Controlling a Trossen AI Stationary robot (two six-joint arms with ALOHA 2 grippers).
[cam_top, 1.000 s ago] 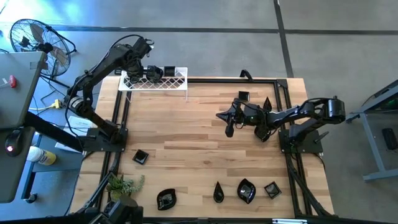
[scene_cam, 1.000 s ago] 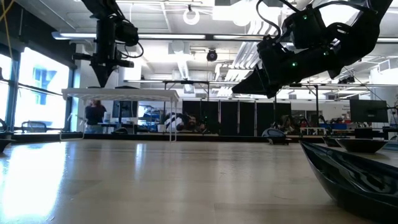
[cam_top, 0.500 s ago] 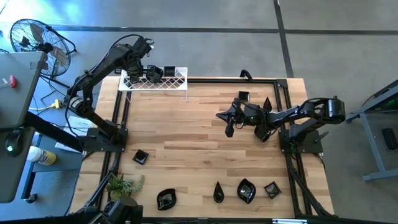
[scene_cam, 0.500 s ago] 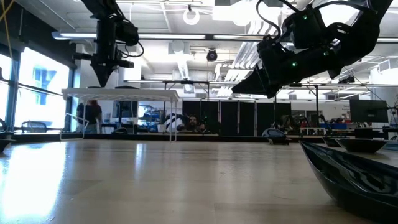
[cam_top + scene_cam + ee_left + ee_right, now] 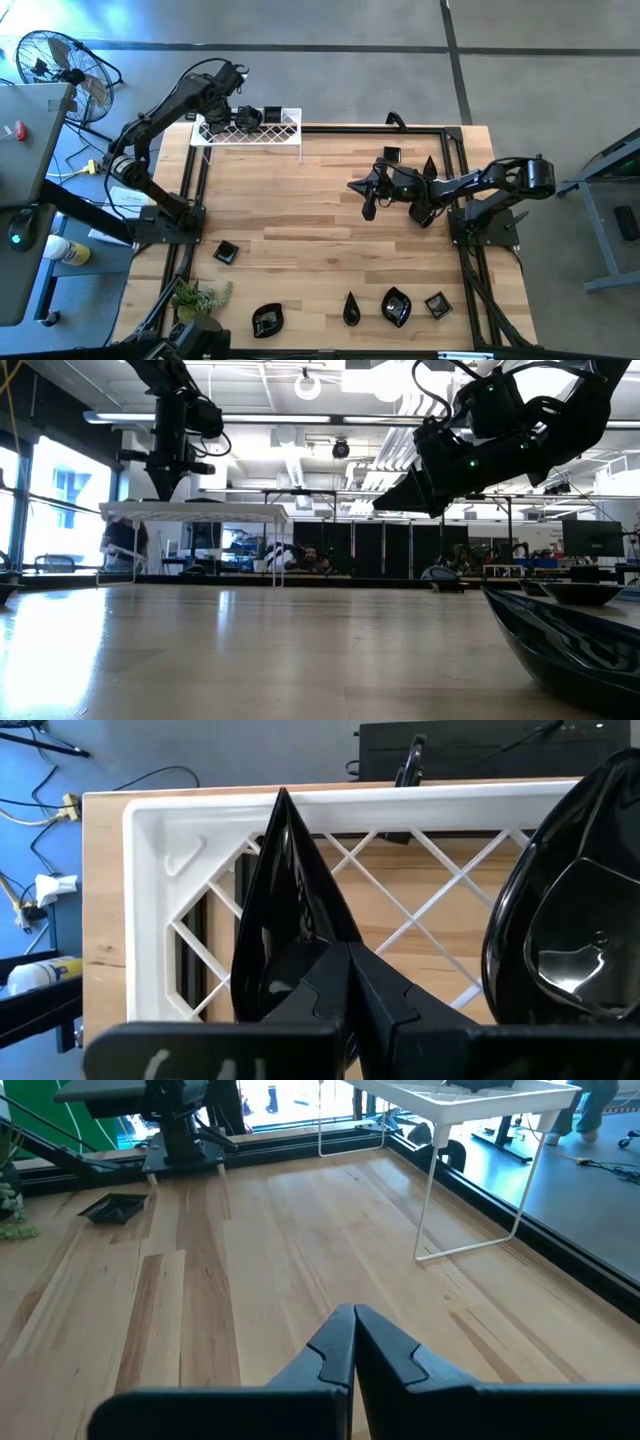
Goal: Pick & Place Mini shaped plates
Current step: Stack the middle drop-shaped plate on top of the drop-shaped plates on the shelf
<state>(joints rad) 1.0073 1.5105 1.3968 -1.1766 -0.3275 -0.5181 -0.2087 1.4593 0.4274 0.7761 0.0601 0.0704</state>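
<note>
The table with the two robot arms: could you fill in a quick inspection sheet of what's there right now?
Surface: bare wooden table in a black frame.
Job's things: small black plates along the near edge; one square plate on the left side; more by the right arm's base; one plate held over the white rack.
Clutter: small green plant at the near-left corner.
Grippers: left gripper shut on the plate above the rack; right gripper shut, empty, over mid-table.
Cables: yellow and white leads on the floor at left.
Surroundings: fan, grey floor.
</note>
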